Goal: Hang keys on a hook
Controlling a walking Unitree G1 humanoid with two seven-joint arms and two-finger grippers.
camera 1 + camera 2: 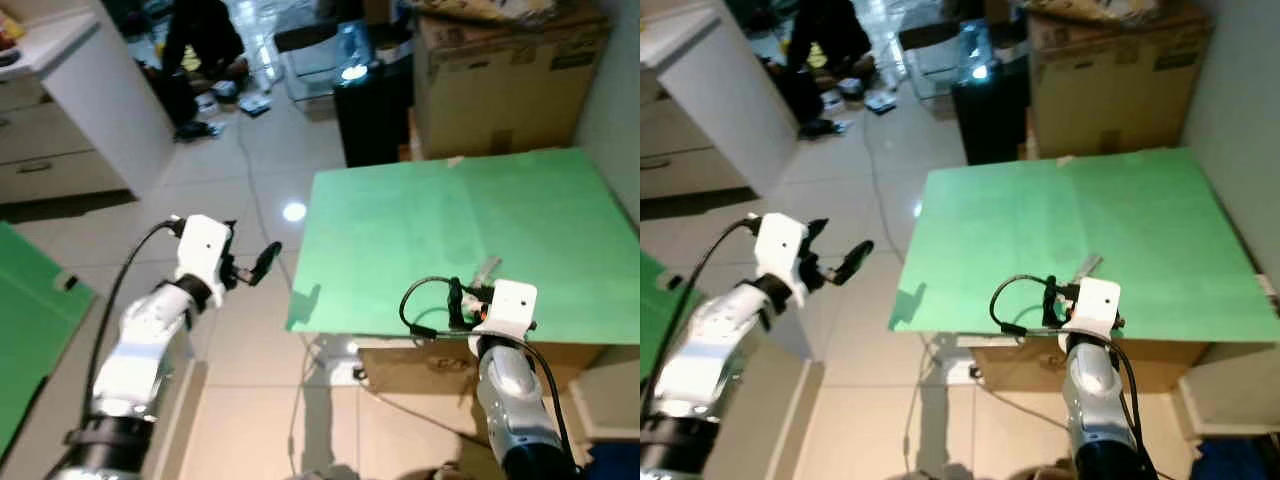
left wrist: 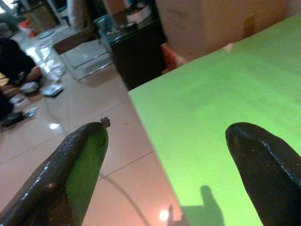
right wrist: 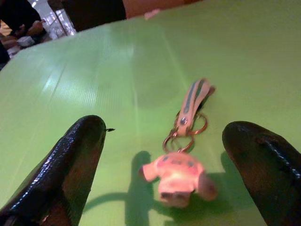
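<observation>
A key ring (image 3: 181, 136) with a pink shirt-shaped charm (image 3: 178, 178) and a striped strap (image 3: 194, 96) lies flat on the green table (image 1: 450, 210), near its front edge. In the left eye view the keys (image 1: 487, 268) show as a small pale strip. My right gripper (image 3: 164, 128) hovers low just in front of them, open, with one black finger on each side of the charm and not touching it. Out to the left, my left gripper (image 1: 255, 250) is raised over the floor beside the table's left edge, open and holding nothing.
A large cardboard box (image 1: 500, 80) and a black cabinet (image 1: 375, 110) stand behind the table. A white counter with drawers (image 1: 60, 110) is at the far left, and a person (image 1: 200, 50) sits on the tiled floor beyond. A green board (image 1: 30, 320) lies at my left.
</observation>
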